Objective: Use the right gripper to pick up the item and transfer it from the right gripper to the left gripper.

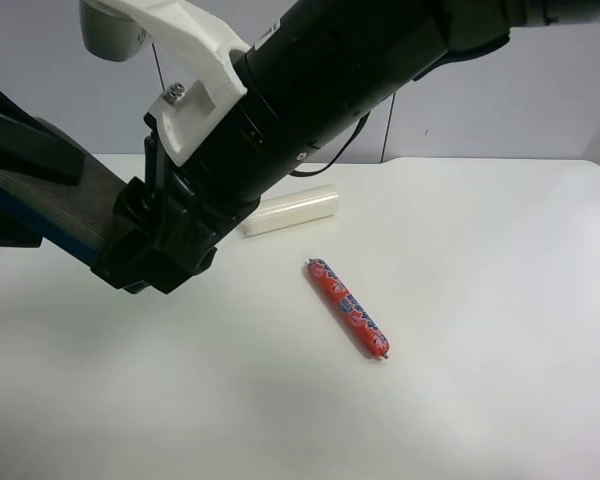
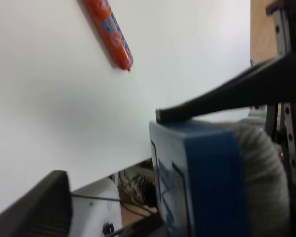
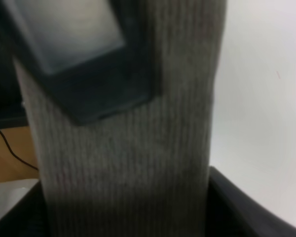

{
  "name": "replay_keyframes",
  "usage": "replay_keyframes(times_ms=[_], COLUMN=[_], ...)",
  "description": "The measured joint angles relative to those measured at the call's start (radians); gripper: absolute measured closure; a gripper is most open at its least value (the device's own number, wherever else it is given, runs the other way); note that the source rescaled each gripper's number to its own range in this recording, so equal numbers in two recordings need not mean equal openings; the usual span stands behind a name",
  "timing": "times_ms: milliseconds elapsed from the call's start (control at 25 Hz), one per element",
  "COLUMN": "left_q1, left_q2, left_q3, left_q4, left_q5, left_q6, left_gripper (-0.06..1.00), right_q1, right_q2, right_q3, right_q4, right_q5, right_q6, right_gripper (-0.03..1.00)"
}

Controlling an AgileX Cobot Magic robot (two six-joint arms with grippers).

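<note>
The item (image 1: 75, 200), a block with grey felt top and blue base, is held in the air over the table's left part. My right gripper (image 1: 130, 250), on the thick black arm with the white bracket, is shut on one end of it. In the right wrist view the felt (image 3: 138, 148) fills the space between the right gripper's (image 3: 128, 212) jaws. My left gripper (image 1: 10, 190) is at the exterior high view's left edge, its jaws either side of the item's other end. In the left wrist view the left gripper (image 2: 111, 148) has one finger (image 2: 227, 94) at the item (image 2: 202, 182) and the other finger (image 2: 34, 207) apart from it.
A red printed sausage tube (image 1: 348, 308) lies on the white table (image 1: 480, 300) near the middle; it also shows in the left wrist view (image 2: 108, 29). A white translucent roll (image 1: 292, 211) lies behind it, close to the right arm.
</note>
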State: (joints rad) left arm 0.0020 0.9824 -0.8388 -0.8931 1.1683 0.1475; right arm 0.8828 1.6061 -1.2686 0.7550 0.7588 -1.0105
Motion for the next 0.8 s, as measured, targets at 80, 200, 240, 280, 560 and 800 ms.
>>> replay_keyframes(times_ms=[80,200,240,280,560,800], left_q1=[-0.001,-0.003,-0.003,-0.003,-0.004,-0.004], left_q2=[0.0,0.0,0.0,0.0,0.0,0.001], left_q3=[0.0,-0.003,-0.003,-0.003,-0.003,-0.003], left_q4=[-0.014,-0.021,-0.022,-0.022,-0.016,-0.012], left_q5=[-0.011,-0.02,-0.022,-0.022,-0.047,-0.054], left_q6=[0.001,0.0,0.0,0.0,0.004,0.007], left_gripper=[0.7,0.93,0.91,0.91,0.91,0.91], right_q1=[0.0,0.0,0.0,0.0,0.0,0.0], right_q2=[0.0,0.0,0.0,0.0,0.0,0.0], right_q3=[0.0,0.0,0.0,0.0,0.0,0.0], right_q4=[0.0,-0.009,-0.009,-0.009,0.005,-0.015], right_q5=[-0.001,-0.006,-0.007,-0.008,-0.024,-0.026], right_q6=[0.0,0.0,0.0,0.0,0.063,0.132], right_gripper=[0.97,0.97,0.97,0.97,0.58,0.01])
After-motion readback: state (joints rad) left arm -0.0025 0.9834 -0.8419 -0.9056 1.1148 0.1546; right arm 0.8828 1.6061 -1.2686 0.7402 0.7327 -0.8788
